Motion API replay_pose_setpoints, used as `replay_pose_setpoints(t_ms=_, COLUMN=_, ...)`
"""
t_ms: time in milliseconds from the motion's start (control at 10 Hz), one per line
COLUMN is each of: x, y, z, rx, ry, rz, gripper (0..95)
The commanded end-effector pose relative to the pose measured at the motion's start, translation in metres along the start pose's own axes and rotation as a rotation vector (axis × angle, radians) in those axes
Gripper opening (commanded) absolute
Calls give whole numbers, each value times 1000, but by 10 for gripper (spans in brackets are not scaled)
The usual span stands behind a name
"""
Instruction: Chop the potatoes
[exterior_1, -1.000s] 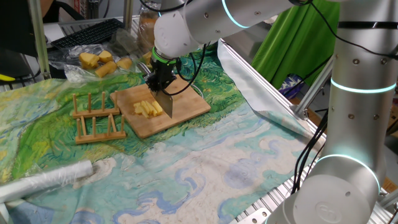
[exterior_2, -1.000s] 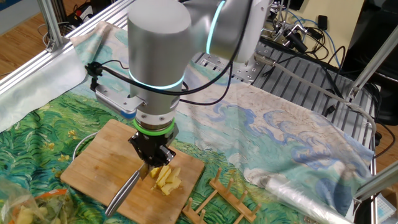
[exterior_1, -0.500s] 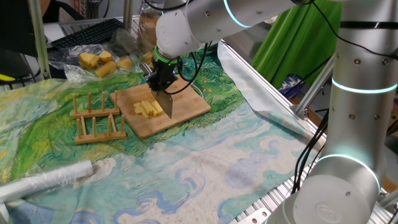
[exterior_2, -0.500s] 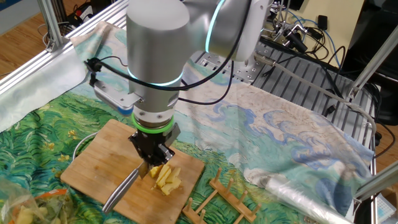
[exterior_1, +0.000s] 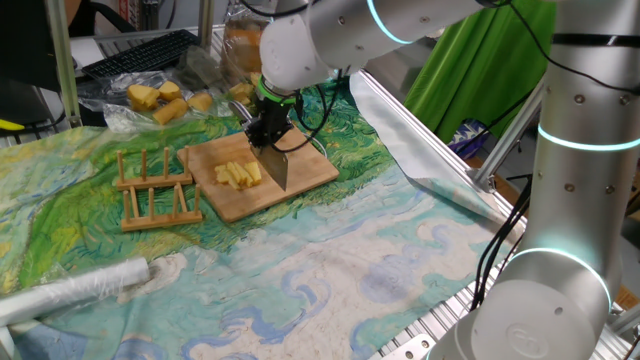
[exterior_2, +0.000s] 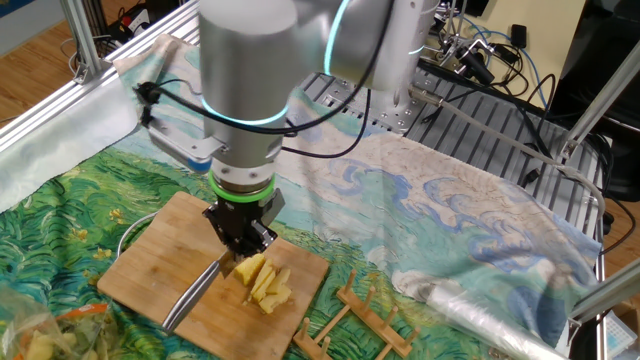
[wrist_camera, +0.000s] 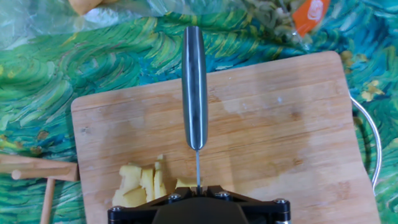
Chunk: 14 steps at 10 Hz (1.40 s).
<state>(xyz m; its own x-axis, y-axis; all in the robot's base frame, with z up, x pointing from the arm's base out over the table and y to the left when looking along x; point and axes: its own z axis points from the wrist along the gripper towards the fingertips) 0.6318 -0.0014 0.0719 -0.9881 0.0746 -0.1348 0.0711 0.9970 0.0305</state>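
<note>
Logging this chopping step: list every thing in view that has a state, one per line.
end effector: shut on the knife, pointing down.
knife: held, blade edge down over the board, beside the slices.
potatoes: cut into slices and sticks, clustered on the board.
cutting board: flat on the cloth.
wooden rack: upright, nothing in it.

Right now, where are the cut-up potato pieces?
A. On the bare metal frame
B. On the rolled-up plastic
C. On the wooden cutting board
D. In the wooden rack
C. The potato pieces lie in a small pile on the cutting board, right beside the knife that the tool holds.
</note>
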Motion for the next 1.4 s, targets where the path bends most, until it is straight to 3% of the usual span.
replay_pose_setpoints(t_ms=100, x=-1, y=1, z=1, rx=-8, ry=3, rz=3, gripper=0)
replay_pose_setpoints(t_ms=700, x=1, y=12, z=5, rx=-12, ry=2, rz=21, gripper=0)
replay_pose_setpoints(t_ms=1400, x=6, y=12, z=6, rx=-8, ry=-6, rz=30, gripper=0)
